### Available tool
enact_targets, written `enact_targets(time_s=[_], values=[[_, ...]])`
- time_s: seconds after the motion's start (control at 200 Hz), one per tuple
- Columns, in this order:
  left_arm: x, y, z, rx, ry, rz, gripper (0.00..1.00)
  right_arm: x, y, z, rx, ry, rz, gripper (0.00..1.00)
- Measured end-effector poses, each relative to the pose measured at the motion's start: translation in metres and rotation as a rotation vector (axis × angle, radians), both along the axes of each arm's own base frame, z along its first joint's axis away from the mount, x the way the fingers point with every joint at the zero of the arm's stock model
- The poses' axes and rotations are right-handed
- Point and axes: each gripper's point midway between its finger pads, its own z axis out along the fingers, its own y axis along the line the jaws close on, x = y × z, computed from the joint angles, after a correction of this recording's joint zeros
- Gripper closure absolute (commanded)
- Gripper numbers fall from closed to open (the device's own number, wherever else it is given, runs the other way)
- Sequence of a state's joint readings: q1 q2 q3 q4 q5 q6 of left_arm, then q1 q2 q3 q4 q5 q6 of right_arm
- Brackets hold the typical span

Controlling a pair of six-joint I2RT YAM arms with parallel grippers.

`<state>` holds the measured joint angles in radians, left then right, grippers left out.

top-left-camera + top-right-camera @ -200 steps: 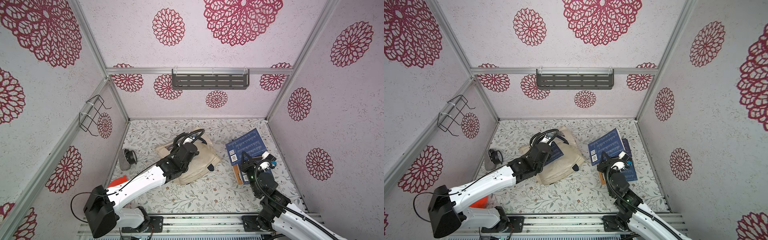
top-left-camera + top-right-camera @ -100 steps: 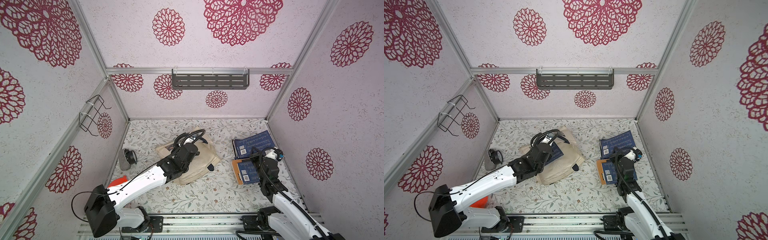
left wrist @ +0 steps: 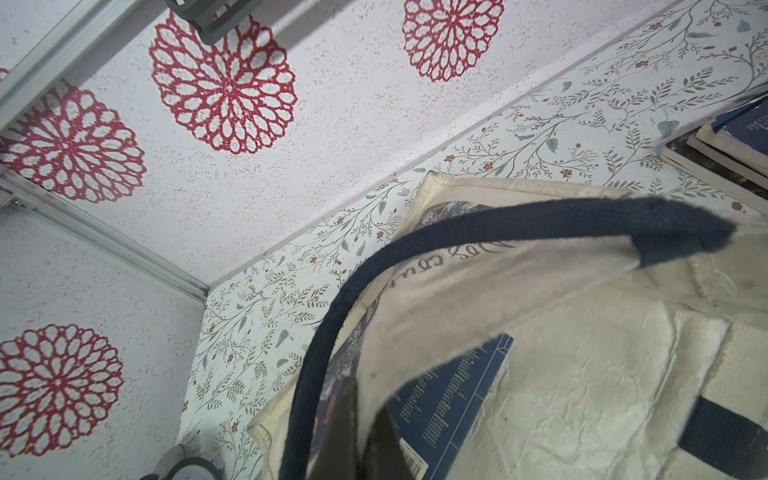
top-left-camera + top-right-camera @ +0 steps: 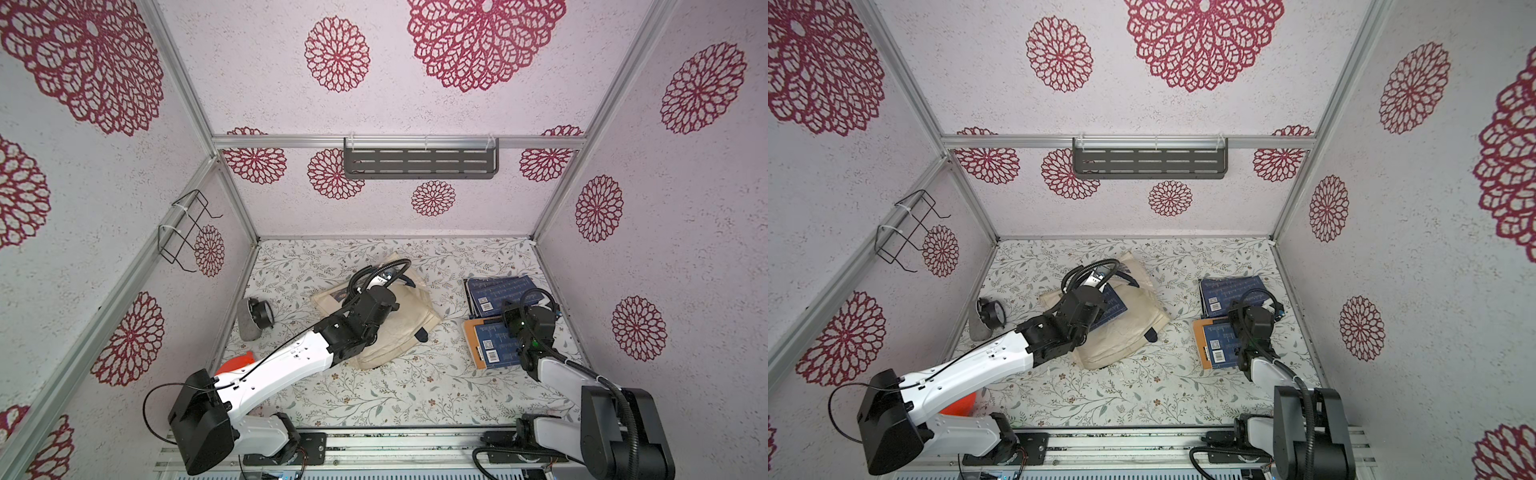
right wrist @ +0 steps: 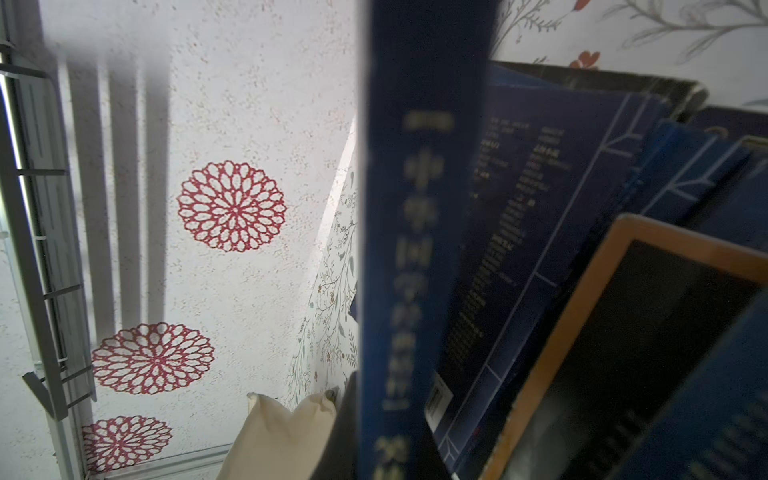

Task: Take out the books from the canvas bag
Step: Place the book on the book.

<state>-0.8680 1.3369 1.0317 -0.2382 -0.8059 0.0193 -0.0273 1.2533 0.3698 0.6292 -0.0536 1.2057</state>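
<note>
A black wire rack (image 4: 183, 230) hangs on the side wall at the far left of both top views. Below it, at the left edge of the floral counter (image 4: 374, 395), lies a grey object with a black ring (image 4: 254, 318); I cannot tell what it is.

The left arm reaches from the lower left to the middle of the frame. There the cream canvas bag (image 4: 409, 328) lies on its side on the counter. The left claw (image 3: 365, 413) is pressed together on the bag's upper rim, just beside the navy strap (image 3: 519, 220), and holds that layer raised off the lower one. In the gap a dark-blue book (image 3: 453, 399) lies inside the bag, with its printed back cover and barcode showing.

A grey slotted shelf (image 4: 419, 164) hangs mid-frame, high on the back wall.

Two piles of books lie on the counter right of the bag and apart from it. The far pile (image 4: 494, 291) is dark blue, with barcode backs up. Just below it in the frame, the near pile (image 4: 496, 345) has a blue book on top of an orange-covered book (image 4: 470, 338).

The right claw (image 4: 548, 307) sits at the right edge of these piles. Its wrist view shows it pinching a thin blue volume (image 5: 419, 249), seen edge-on and blurred close to the lens. I cannot tell whether that volume rests on a pile.
</note>
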Motion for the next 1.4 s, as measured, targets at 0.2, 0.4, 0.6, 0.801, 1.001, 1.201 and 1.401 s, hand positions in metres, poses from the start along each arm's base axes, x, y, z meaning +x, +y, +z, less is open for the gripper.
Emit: enact_targets(time_s=[0.2,0.4,0.6,0.801,1.001,1.201,1.401], values=[[0.0,0.0,0.0,0.003,0.0,-0.001,1.0,0.013,-0.007,-0.008,0.005,0.021,-0.015,1.0],[0.0,0.0,0.0,0.006,0.0,-0.002,1.0,0.024,-0.007,-0.01,0.01,0.027,-0.009,0.98],[0.0,0.0,0.0,0.006,0.0,-0.003,1.0,0.032,-0.005,-0.004,0.027,0.022,0.001,0.57],[0.0,0.0,0.0,0.006,0.0,-0.003,1.0,0.027,-0.003,-0.012,0.032,0.058,0.017,0.41],[0.0,-0.001,0.0,0.005,0.001,-0.006,1.0,0.017,-0.001,-0.009,0.037,0.087,0.028,0.33],[0.0,-0.001,0.0,0.005,0.001,-0.006,1.0,0.012,0.001,-0.01,0.046,0.118,0.039,0.32],[0.0,-0.001,0.0,0.005,0.001,-0.006,1.0,0.014,0.002,-0.017,0.053,0.143,0.046,0.31]])
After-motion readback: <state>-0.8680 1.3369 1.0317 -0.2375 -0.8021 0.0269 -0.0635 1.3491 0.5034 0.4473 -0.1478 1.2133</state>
